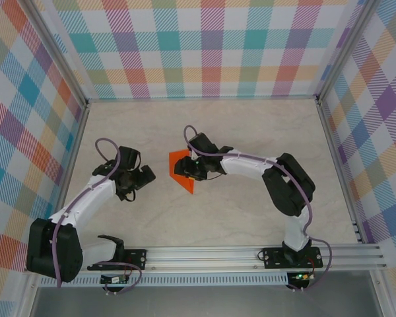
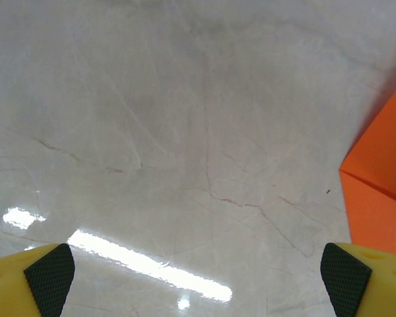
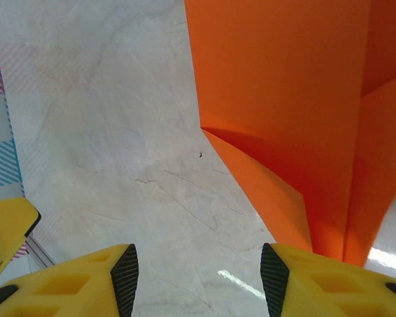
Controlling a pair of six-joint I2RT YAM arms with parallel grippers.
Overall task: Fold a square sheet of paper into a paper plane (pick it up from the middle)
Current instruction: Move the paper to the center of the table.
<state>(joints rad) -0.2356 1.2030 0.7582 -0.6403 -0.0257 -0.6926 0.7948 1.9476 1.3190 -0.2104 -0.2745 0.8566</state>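
Pale marbled desk across the whole work area, boxed on three sides by plaid walls, with an aluminium rail along the near edge under both arm bases.

Right arm: white and black, bent in from the right toward the desk's middle. Left arm: angled up and inward from the left, short of the middle.

Paper plane: bright orange, partly folded, flat on the desk a little left of centre, between the two arms, with a sharp tip toward the near edge. Closer in from the right wrist, paper plane as layered flaps with crisp creases, narrowing to a point at the lower right.

Right gripper: over the right side of the orange shape from above. From its own camera, right gripper with yellow fingers spread apart and bare desk showing in the gap. Sits ahead of the gap and off to the right; narrow tip runs down behind the right-hand finger. Cannot tell whether that finger touches the paper.

Left gripper: near the plane's left edge, apart from it. From the left wrist, left gripper with fingers spread wide, only marbled desk between them. Paper plane at the far right there, ahead of and outside the right-hand finger, clear of both black pads.
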